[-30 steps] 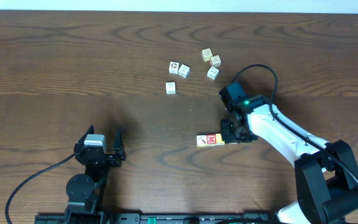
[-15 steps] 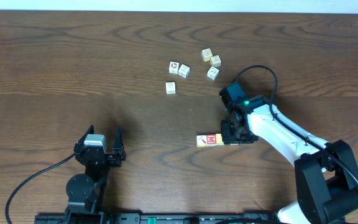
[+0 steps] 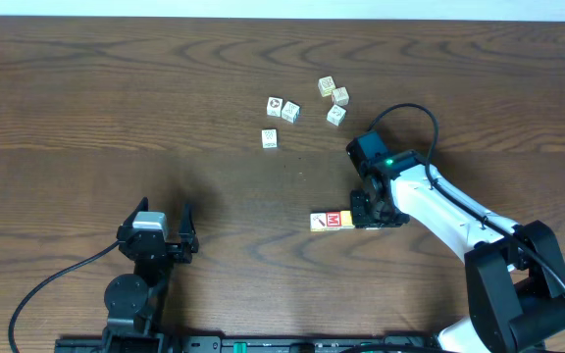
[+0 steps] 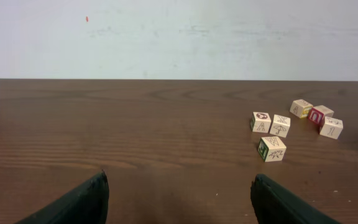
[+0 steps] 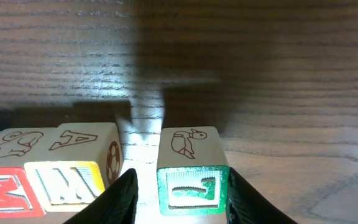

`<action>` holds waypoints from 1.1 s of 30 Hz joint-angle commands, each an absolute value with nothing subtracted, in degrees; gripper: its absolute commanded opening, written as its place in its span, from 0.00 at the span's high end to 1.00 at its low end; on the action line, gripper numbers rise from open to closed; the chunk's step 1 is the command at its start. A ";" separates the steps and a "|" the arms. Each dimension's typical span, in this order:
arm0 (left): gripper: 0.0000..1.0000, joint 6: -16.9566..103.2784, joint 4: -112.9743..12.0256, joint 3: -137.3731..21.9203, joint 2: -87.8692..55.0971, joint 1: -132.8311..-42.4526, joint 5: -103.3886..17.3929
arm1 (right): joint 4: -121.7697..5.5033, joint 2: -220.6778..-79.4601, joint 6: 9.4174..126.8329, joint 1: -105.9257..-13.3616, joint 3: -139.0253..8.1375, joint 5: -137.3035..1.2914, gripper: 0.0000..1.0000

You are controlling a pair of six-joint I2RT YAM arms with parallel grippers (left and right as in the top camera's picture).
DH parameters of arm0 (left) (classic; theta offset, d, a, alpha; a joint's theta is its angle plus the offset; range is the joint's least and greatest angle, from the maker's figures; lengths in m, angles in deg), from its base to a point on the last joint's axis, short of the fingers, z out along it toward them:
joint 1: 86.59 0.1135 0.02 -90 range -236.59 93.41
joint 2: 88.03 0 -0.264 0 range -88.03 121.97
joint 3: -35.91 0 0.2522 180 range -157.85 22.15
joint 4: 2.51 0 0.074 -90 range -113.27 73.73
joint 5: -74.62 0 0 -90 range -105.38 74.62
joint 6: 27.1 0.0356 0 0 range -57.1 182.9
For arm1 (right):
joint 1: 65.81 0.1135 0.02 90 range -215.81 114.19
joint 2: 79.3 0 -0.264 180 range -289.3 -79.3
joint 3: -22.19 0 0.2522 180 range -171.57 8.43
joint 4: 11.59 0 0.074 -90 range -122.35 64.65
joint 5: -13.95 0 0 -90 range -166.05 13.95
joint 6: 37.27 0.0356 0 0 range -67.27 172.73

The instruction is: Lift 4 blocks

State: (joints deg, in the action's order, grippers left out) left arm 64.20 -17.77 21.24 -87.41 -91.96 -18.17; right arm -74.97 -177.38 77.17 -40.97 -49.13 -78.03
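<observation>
The dark wooden table (image 3: 86,98) fills the overhead view. The white right arm (image 3: 449,211) reaches in from the near right corner toward the middle. The black left arm (image 3: 130,294) sits at the near edge on the left.

The left gripper (image 3: 167,218) is over bare wood, well apart from every block. Its wrist view shows its fingers (image 4: 73,202) spread wide with nothing between them.

The right gripper (image 3: 369,212) is down at the right end of a short row of four blocks (image 3: 333,221) that stand side by side, with only the left three touching. From the far end inward, the row shows the pale yellow block (image 3: 318,223) with its dark mark, the red block (image 3: 334,220) with a white letter, and the yellow block (image 3: 347,218). The last block is covered by the gripper in the overhead view.

The right wrist view shows that last one, the green block (image 5: 192,171). It stands upright on the table between the two fingers, with a duck drawn on a side face. One finger (image 5: 241,199) is against or just beside the block's outer side. The other finger (image 5: 120,199) is in the space next to the yellow block, and a lit strip of table shows between it and the green block. The jaws straddle the cube at a moderate width and are not pressed onto it.

Six loose cubes (image 3: 307,108) with small pictures lie scattered farther back on the table, well apart from both grippers.
</observation>
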 commanded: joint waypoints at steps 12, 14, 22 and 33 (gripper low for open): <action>0.27 63.89 -20.30 21.92 -87.65 -92.07 -17.27 | -73.97 -176.92 77.57 -40.57 -48.78 -78.81 0.51; 0.27 63.89 -20.30 21.92 -87.65 -92.07 -17.27 | -73.97 -176.92 77.57 -40.57 -48.78 -78.79 0.51; 0.27 63.89 -20.30 21.92 -87.65 -92.07 -17.27 | -73.95 -176.92 77.61 -40.57 -48.78 -78.81 0.63; 0.27 63.89 -20.30 21.92 -87.65 -92.07 -17.27 | -73.95 -176.92 77.59 -40.57 -48.78 -78.81 0.53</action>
